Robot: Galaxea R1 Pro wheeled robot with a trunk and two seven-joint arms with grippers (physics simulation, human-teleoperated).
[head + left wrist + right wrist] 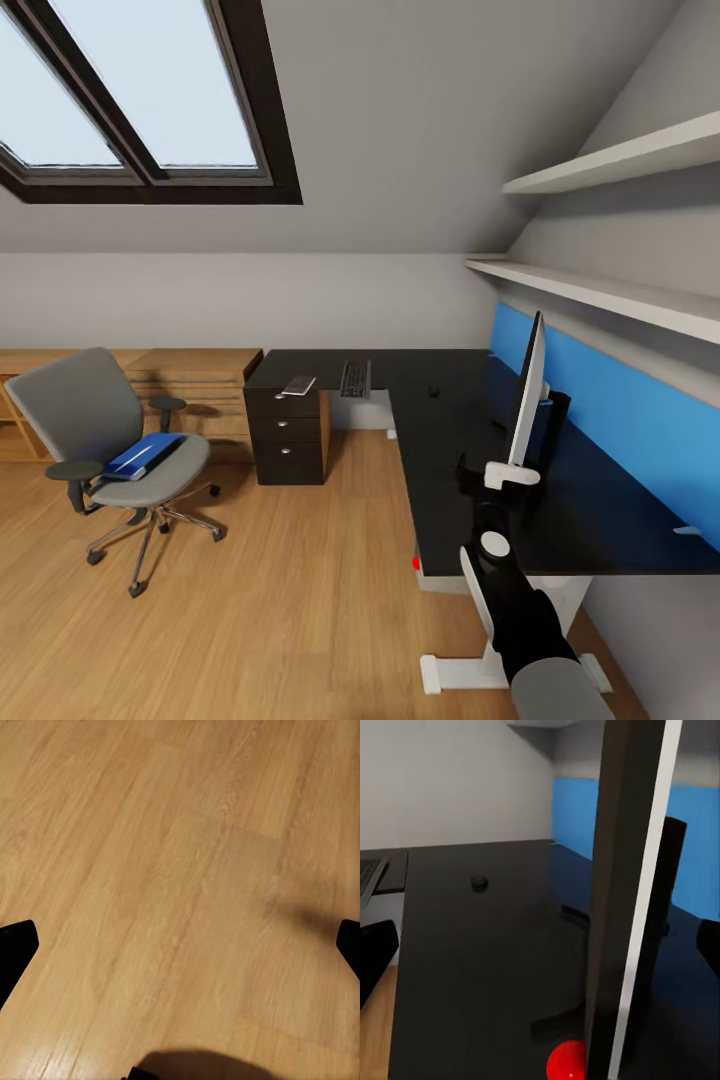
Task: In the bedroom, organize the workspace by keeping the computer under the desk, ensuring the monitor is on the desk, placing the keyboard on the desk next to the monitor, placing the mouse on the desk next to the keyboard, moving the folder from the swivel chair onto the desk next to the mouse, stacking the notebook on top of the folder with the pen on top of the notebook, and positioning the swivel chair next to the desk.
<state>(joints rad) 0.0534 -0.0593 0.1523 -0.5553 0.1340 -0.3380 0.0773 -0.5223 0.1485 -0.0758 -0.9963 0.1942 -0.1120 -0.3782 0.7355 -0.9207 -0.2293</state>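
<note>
The L-shaped desk (440, 470) fills the head view from about 12 to 4 o'clock, its glossy black top running along the blue wall panel (640, 420) on the right and turning left toward the black drawers (288, 432). The monitor (527, 400) stands edge-on on the right wing, and the right gripper (510, 473) sits at its lower edge with the arm rising from 5 o'clock; in the right wrist view the monitor (630, 892) stands between the two dark fingertips (375, 952), which are spread wide on either side of it, and whether they touch it cannot be told. The keyboard (355, 378) lies at the front edge of the desk's far wing at 12 o'clock, a pale flat item (299, 384) just to its left above the drawers, and the mouse (434, 392) sits well apart to its right on bare top; the mouse (479, 881) also shows as a small dark dome. A small red light (416, 563) glows under the near desk edge. The swivel chair (110, 450) stands at 9 o'clock on open wooden floor (280, 600), well clear of the desk, with the blue folder (145, 455) lying on its seat. A low light-wood cabinet (190, 375) runs behind it. The left gripper (180, 945) hangs over bare floor, fingers wide apart, holding nothing.
</note>
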